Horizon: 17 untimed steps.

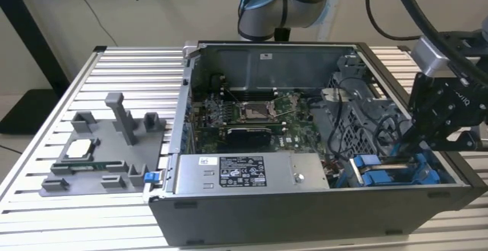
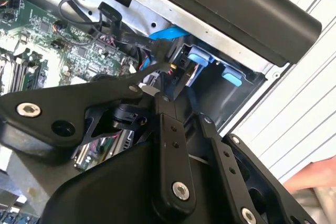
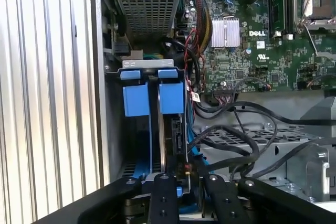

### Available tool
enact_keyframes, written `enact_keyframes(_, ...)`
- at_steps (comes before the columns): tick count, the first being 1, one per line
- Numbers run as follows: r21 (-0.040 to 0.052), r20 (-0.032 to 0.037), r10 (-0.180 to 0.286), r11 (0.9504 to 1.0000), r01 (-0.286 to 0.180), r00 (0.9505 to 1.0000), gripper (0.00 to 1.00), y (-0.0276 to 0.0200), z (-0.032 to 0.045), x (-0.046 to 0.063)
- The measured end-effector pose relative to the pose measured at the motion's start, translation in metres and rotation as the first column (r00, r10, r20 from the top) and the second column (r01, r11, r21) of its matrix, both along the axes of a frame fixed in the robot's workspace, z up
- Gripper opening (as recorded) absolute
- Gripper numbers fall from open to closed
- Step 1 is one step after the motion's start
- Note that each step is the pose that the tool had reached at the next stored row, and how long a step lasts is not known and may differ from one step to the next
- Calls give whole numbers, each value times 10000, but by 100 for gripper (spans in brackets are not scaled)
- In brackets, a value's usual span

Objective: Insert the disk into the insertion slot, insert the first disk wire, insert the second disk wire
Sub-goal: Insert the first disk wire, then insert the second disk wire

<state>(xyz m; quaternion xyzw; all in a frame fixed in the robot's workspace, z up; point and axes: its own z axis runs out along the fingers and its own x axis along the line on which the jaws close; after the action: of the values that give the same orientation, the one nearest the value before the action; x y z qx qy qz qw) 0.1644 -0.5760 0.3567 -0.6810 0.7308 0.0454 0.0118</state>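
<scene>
I look into the open computer case [image 1: 305, 216] on the tabletop [image 1: 114, 74]. The insertion slot [image 3: 140, 64] is the grey cage in the corner of the case at the exterior view's right, next to the grey power box [image 1: 301, 174]. The disk [image 3: 174, 132] stands on its edge inside that slot, in its blue frame, with two blue tabs [image 3: 171, 97] at one end. So I think the first step is done and I am on the wire steps. My hand [image 1: 431, 139] hangs just over the slot, above the end of the disk where the plugs go. The hand is spread, not pressed together, and it does not pinch a plug. Black wires [image 3: 236, 135] loop just beside the disk, and a flat blue wire [image 2: 168, 32] lies near the slot. I think the next move needs a plug held straight, lined up with the disk's socket, and a slow, soft push.
</scene>
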Motion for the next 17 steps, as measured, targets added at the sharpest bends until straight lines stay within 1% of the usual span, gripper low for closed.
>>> enact_keyframes(5, 0, -32, 0, 10000, 0, 10000, 100, 0, 75, 0)
enact_keyframes(12, 1, -46, 0, 10000, 0, 10000, 100, 0, 161, 0)
enact_keyframes(14, 1, -46, 0, 10000, 0, 10000, 100, 0, 179, 0)
enact_keyframes(17, 3, -46, 0, 10000, 0, 10000, 100, 0, 183, 0)
